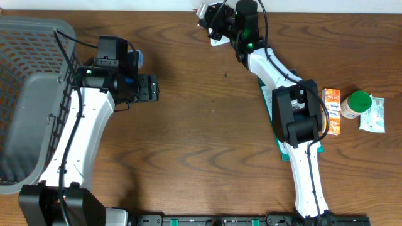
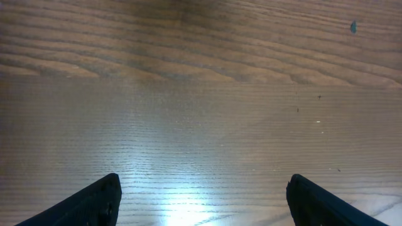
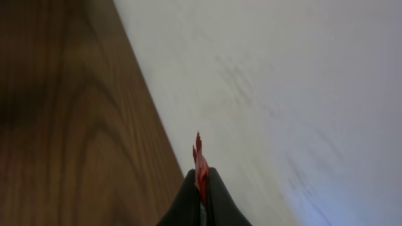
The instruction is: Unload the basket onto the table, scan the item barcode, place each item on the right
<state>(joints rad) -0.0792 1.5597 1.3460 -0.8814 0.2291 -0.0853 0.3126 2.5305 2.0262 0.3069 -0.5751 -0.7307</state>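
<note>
well, our right gripper (image 3: 201,183) is pinched together on a thin packet (image 3: 200,154), whose red serrated edge sticks up from between the two dark fingers. in the wrist view the packet is seen edge-on, so we cannot read any print or barcode on it. behind it the table (image 3: 69,125) ends, and a pale surface (image 3: 301,94) fills the side toward 3 o'clock. seen from overhead, this gripper sits at about 12 o'clock, at the far edge of the table, so the packet is lifted there, off the wood.

our left gripper (image 2: 204,198) has its fingers spread wide apart with nothing between them, only bare wood grain below. from overhead it lies at about 10 o'clock. a grey mesh basket (image 1: 38,37) fills the 9 o'clock edge beside that arm. at 3 o'clock, near the right arm's elbow, lie an orange box (image 1: 331,111), a green-capped bottle (image 1: 358,103) just beside it, and a clear pouch (image 1: 375,114) touching the bottle.
</note>
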